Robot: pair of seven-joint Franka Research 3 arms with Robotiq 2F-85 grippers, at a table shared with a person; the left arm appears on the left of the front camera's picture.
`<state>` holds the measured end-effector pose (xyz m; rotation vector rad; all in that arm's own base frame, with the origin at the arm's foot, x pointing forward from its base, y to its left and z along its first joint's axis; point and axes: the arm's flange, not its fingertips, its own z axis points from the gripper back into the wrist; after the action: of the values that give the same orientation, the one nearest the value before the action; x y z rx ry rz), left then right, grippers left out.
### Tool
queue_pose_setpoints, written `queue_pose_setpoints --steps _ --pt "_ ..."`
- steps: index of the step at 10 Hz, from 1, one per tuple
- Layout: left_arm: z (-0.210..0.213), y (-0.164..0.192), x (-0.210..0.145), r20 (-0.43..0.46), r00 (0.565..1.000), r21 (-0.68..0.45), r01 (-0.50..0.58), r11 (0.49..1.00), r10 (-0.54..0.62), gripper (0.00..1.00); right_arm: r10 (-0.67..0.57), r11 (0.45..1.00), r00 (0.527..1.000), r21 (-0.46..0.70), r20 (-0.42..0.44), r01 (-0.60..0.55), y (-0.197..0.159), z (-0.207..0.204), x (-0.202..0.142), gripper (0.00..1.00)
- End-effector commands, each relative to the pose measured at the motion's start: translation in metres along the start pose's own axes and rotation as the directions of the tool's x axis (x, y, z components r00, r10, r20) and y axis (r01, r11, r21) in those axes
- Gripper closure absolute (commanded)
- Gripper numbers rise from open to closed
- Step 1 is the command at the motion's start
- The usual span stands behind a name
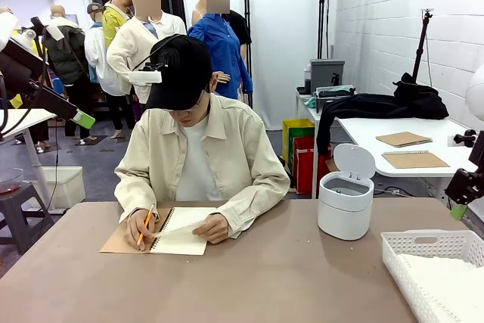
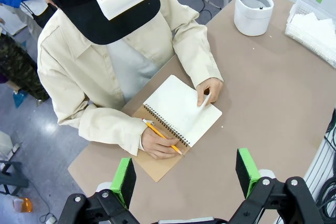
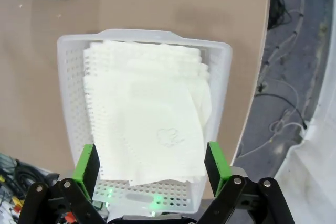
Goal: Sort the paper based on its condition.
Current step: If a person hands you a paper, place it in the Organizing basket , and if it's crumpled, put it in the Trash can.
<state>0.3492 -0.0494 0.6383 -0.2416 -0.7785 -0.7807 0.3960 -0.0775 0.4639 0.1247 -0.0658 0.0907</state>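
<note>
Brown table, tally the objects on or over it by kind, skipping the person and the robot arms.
Spiral notebook: 1
Pencil: 1
Lidded white bin: 1
White lattice basket: 1
Paper stack in the basket: 1
Total: 5

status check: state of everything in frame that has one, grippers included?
notebook: open on the table, a hand at the page's edge
pencil: held in the person's hand, tip over the brown cover
bin: lid up
basket: upright on the table, holding paper
paper: stacked loose in the basket, top sheet has a small scribble
left gripper: open, empty
right gripper: open, empty, over the basket
</note>
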Motion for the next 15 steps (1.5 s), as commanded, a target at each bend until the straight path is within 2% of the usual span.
queue_pose_setpoints --steps 1,3,5,6,8,9,13,15 --pt "0.000 0.000 0.000 0.000 1.000 0.000 -0.002 1.000 0.002 0.00 0.178 0.972 0.983 0.150 0.033 -0.181 0.034 0.022 0.000 0.00" --pt "0.000 0.000 0.000 0.000 1.000 0.000 -0.002 1.000 0.002 0.00 0.323 0.906 0.936 0.241 0.138 -0.348 0.078 0.048 0.004 0.00" --pt "0.000 0.000 0.000 0.000 1.000 0.000 -0.002 1.000 0.002 0.00 0.408 0.851 0.884 0.255 0.227 -0.458 0.116 0.065 0.012 0.00" --pt "0.000 0.000 0.000 0.000 1.000 0.000 -0.002 1.000 0.002 0.00 0.471 0.797 0.840 0.278 0.270 -0.536 0.137 0.073 0.018 0.00" --pt "0.000 0.000 0.000 0.000 1.000 0.000 -0.002 1.000 0.002 0.00 0.574 0.706 0.731 0.229 0.369 -0.670 0.176 0.091 0.029 0.00" --pt "0.000 0.000 0.000 0.000 1.000 0.000 -0.002 1.000 0.002 0.00 0.599 0.670 0.686 0.210 0.414 -0.712 0.192 0.099 0.033 0.00" --pt "0.000 0.000 0.000 0.000 1.000 0.000 -0.002 1.000 0.002 0.00 0.613 0.591 0.570 0.160 0.547 -0.790 0.243 0.116 0.057 0.00" --pt "0.000 0.000 0.000 0.000 1.000 0.000 -0.002 1.000 0.002 0.00 0.609 0.574 0.539 0.145 0.582 -0.806 0.262 0.124 0.061 0.00"
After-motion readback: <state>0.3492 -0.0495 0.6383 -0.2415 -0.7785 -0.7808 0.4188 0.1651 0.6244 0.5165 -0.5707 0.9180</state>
